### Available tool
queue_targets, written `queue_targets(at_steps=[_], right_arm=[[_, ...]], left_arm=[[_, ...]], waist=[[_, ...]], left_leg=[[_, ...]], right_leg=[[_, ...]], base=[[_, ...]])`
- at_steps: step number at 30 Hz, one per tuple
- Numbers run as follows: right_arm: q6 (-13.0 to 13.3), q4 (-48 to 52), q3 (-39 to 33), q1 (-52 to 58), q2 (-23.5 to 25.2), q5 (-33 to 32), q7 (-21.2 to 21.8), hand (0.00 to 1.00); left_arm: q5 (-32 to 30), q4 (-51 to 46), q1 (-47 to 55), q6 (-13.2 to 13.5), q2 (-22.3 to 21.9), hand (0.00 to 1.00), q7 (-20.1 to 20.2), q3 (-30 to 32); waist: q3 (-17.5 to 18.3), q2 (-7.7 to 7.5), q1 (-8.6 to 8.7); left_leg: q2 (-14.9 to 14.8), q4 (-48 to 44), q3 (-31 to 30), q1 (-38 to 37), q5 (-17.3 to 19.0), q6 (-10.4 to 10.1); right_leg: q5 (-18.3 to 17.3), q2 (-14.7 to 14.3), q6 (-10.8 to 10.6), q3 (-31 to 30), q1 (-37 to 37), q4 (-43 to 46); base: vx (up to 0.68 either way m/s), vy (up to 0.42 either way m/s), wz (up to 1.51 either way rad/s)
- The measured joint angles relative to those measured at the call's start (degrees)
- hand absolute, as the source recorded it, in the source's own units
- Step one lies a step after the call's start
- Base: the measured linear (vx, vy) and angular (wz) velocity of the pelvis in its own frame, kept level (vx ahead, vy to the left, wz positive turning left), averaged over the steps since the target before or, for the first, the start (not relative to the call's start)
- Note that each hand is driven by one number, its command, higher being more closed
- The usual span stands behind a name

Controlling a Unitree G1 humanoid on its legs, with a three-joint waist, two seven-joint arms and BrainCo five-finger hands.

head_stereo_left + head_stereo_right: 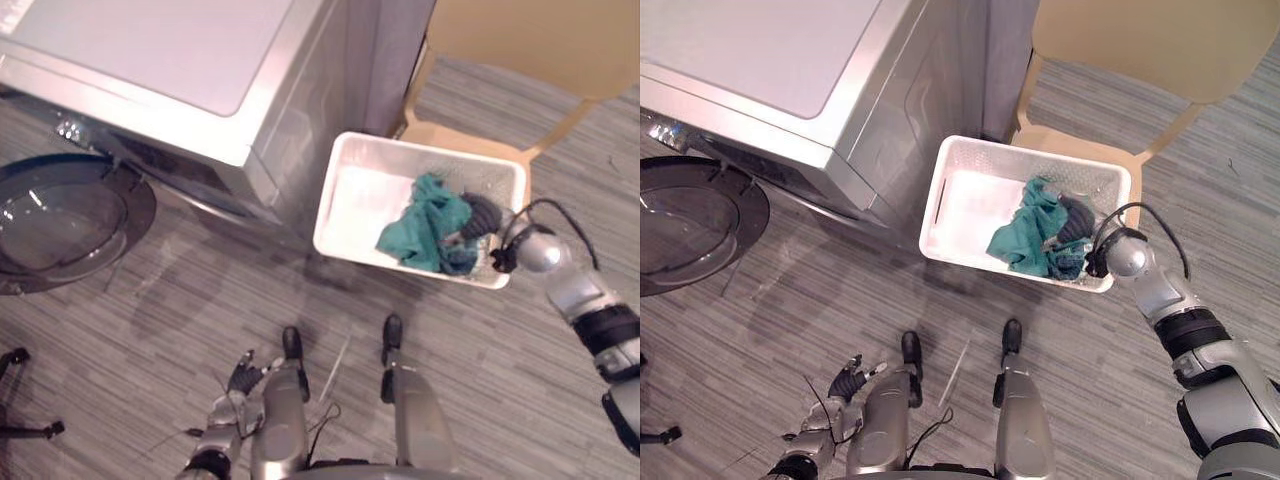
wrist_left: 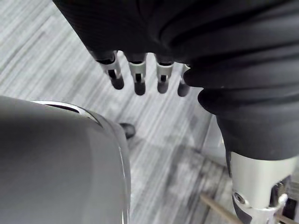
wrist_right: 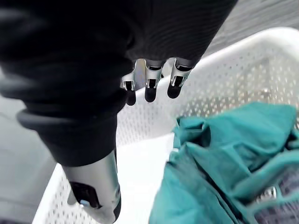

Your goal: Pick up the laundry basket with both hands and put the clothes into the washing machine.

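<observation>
Laundry basket, white, perforated, beside washing machine; teal clothes heaped in its right half (head views). Right hand hovers over that heap; left hand hangs low. Left wrist view: fingers straight, relaxed, holding nothing. Right wrist view: fingers straight above the basket, holding nothing.

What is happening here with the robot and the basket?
The robot stands before a white basket that sits on a chair beside the washer. Its right hand hangs open over the teal clothes in the basket and holds nothing. Its left hand is low at its side, also open. The washer's door is open. The basket is not yet lifted.
</observation>
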State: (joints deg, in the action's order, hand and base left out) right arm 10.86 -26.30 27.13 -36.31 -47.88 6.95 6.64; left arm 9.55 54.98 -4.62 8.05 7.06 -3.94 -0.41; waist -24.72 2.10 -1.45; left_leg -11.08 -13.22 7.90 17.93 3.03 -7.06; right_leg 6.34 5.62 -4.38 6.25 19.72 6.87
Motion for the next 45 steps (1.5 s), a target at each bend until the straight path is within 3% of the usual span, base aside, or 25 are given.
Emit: queue_targets(at_steps=[9, 13, 15, 20, 26, 39, 45], right_arm=[[-0.18, -5.46, 0.9, -0.53, 0.36, 3.94, -0.69, 0.0], [-1.17, -10.1, 0.02, -1.38, 1.35, 4.4, -3.24, 0.0], [-2.4, -11.75, -3.0, -2.26, 2.88, 4.17, -5.47, 0.0], [-2.59, -12.56, -8.54, -4.1, 5.22, 2.25, -9.02, 0.0], [-3.64, -12.69, -12.75, -4.4, 6.75, 1.57, -10.19, 0.0], [-5.07, -17.47, -14.28, -5.48, 10.77, -0.94, -10.45, 0.0], [-6.01, -24.27, -16.21, -11.98, 11.17, -1.93, -13.06, 0.0]], left_arm=[[1.08, -0.79, -1.69, 0.05, 0.02, 0.0, -1.24, -0.09], [2.26, -0.91, -2.32, 0.08, -0.01, 0.0, -2.34, -0.35], [3.43, -1.55, -3.8, 0.27, -0.02, 0.0, -2.79, -1.37], [4.62, -5.08, -4.53, 1.36, -1.43, 0.0, -3.87, -1.94], [5.26, -6.18, -4.94, 1.28, -2.94, 0.0, -3.9, -2.01], [11.27, -12.8, -6.65, 1.51, -3.59, 0.0, -4.24, -1.77], [12.58, -16.15, -6.67, 1.88, -3.8, 0.0, -4.99, -1.72]], waist=[[-0.97, -0.54, -1.26], [-0.97, -0.54, -2.42], [-1.0, -0.59, -2.62], [-1.06, -0.68, -2.7], [-1.32, -1.16, -2.68], [-1.34, -1.12, -2.9], [-1.62, -0.57, -3.43]], left_leg=[[0.15, -0.79, -1.17, 3.17, -0.43, -0.03], [0.18, -0.82, -1.15, 3.77, -0.61, 0.12], [0.19, -0.73, -1.15, 4.6, -0.93, 0.14], [0.1, -0.76, -0.89, 5.49, -1.03, 0.16], [-0.04, -1.35, -0.33, 7.83, -1.02, 0.16], [-0.23, -9.29, -0.34, 20.22, -0.05, 1.45], [0.08, -12.88, -1.1, 26.57, 0.56, 1.67]], right_leg=[[0.45, 0.39, 0.09, 1.26, 2.01, 0.25], [0.46, 0.47, 0.08, 1.21, 3.13, 1.0], [0.43, 0.56, 0.08, 1.37, 4.1, 1.41], [-0.41, 1.38, 0.1, 1.4, 5.85, 3.37], [-1.22, 1.81, -0.03, 1.36, 8.86, 5.39], [-4.96, 4.24, 0.4, 2.45, 20.82, 15.56], [-6.26, 5.59, 0.65, 2.96, 26.65, 20.14]], base=[[-0.03, 0.004, 0.07], [0.04, 0.015, -0.03], [0.02, 0.004, 0.0], [0.0, 0.001, 0.01], [0.0, 0.001, -0.01], [-0.01, -0.004, 0.08], [-0.04, -0.005, 0.1]])
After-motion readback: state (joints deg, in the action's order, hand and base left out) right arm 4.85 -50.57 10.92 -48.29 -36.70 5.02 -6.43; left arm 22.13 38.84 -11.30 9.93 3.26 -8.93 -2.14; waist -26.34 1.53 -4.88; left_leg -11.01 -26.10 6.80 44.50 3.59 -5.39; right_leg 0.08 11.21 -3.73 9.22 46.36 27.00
